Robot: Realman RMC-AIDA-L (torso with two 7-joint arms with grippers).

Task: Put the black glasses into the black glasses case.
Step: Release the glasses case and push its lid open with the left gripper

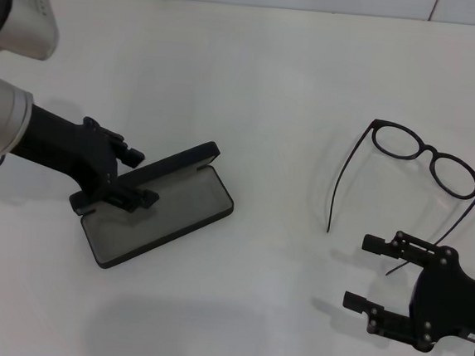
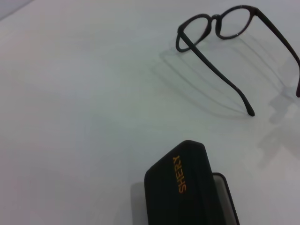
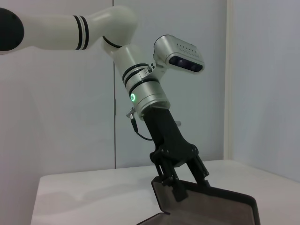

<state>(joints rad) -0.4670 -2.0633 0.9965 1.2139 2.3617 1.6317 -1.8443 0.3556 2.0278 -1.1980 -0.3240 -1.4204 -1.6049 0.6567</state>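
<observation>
Here the black glasses case [image 1: 161, 215] lies open toward the left edge of the tabletop [image 1: 271, 81], its lid raised and its grey lining exposed. The left gripper [image 1: 129, 177] sits at the hinge end, jaws still open around the lid. The black glasses [image 1: 413, 172] rest unfolded near the right edge, lenses toward the far edge and temples pointing at the near one, well apart from the case. The right gripper [image 1: 369, 273] hovers just nearer the near edge, jaws apart and empty. Judging by this, the pick-up is in hand; next the left jaws must close on the lid.
</observation>
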